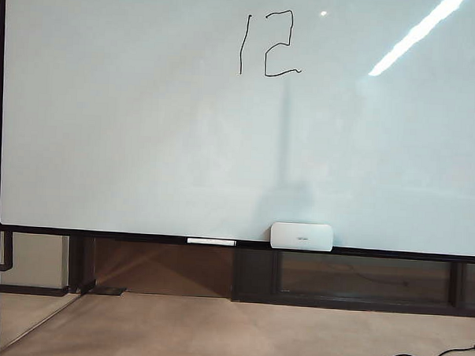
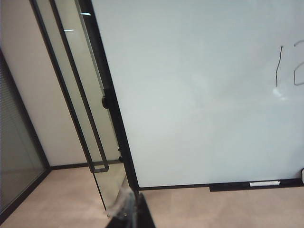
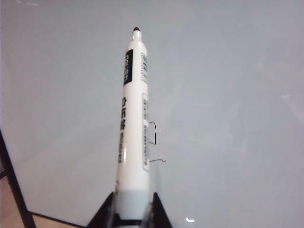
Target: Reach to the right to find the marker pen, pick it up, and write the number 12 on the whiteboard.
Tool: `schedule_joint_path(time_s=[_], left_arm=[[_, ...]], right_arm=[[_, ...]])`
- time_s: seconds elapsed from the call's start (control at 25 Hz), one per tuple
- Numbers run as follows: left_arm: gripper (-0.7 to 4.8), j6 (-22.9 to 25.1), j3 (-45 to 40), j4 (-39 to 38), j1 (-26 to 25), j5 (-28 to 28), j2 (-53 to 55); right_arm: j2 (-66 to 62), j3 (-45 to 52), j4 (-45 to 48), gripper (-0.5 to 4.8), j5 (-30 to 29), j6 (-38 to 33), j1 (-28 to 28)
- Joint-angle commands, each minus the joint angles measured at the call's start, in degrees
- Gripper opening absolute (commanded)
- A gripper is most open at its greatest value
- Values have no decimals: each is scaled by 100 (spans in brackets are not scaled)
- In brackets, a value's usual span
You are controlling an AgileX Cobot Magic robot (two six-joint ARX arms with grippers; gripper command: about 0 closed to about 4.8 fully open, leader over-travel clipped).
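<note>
Since the number 12 (image 1: 268,44) already stands on the whiteboard (image 1: 144,142), writing looks finished. Right fingers (image 3: 127,209) grip the marker pen (image 3: 134,128), its tip pointing away from them; putting it down probably comes next. Left fingers (image 2: 127,209) are blurred, but they are shut on nothing.

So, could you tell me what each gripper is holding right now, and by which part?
The right gripper holds the marker pen by its rear end, tip toward the whiteboard. The left gripper shows nothing held; it is fully shut.
</note>
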State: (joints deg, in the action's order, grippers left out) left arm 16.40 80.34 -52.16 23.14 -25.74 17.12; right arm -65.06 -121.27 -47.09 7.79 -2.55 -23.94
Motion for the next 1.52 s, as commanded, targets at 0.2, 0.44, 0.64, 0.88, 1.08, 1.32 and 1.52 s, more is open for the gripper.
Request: schedule_joint_path(time_s=[0.2, 0.44, 0.64, 0.88, 1.08, 1.32, 1.52], left_arm=[[-5, 116, 33, -385, -540, -105, -234], [-5, -485, -68, -754, -1252, 1071, -538], [-5, -785, -702, -750, -1836, 1971, -953], [-5, -1558, -2243, 267, -2618, 2931, -1547], [-5, -2444, -3182, 1408, -3261, 3816, -1657], [-5, -3045, -3912, 2011, -3595, 3993, -1694], [-5, -3123, -4218, 2253, -3659, 4142, -1694]], right_arm=[[1775, 1685, 197, -2, -4, -20, -4], [3407, 3862, 713, -2, -164, -31, 0], [4577, 5368, 1113, -2, -457, -70, -2], [5386, 6747, 1425, -2, -496, -219, 0], [5569, 7750, 1856, -1, -522, -310, 0], [5571, 8896, 3121, -1, -647, -890, -2], [5589, 9685, 3593, -1, -647, -1416, -2]])
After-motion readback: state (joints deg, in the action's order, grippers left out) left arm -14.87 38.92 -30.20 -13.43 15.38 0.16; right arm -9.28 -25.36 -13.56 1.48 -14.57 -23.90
